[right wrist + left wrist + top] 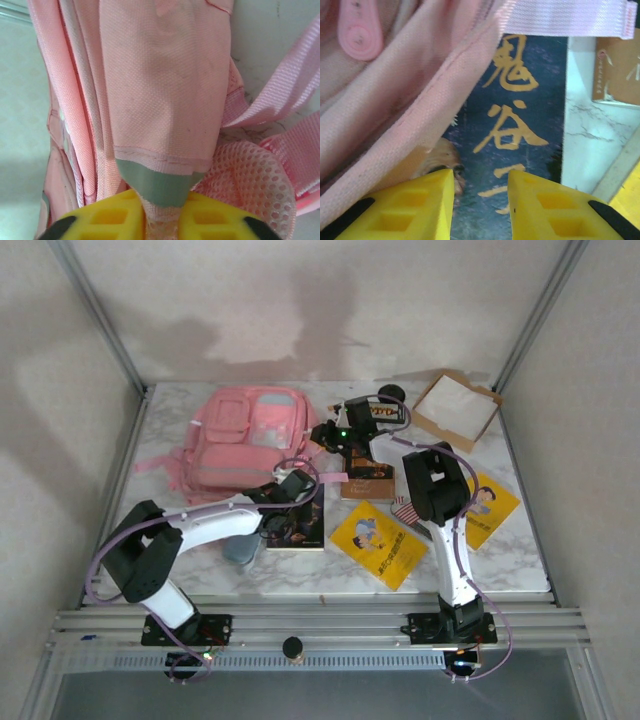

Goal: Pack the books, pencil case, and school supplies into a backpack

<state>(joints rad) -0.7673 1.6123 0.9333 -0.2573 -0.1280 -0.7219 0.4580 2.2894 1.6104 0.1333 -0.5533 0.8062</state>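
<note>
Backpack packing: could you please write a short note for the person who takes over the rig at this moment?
Right gripper: shut on a fabric edge at the right side of the backpack.
Left gripper: open, holding nothing, over the dark blue book beside the backpack.
On the table: brown book, yellow book at centre, yellow book at right, flag-striped pack, pencil case.
Done: only the grip on the backpack.
Left: pack all of these items.

The left arm (205, 523) and right arm (447, 545) are white and black with purple cables (96, 565). Their fingers (415, 210) are chunky yellow.
</note>
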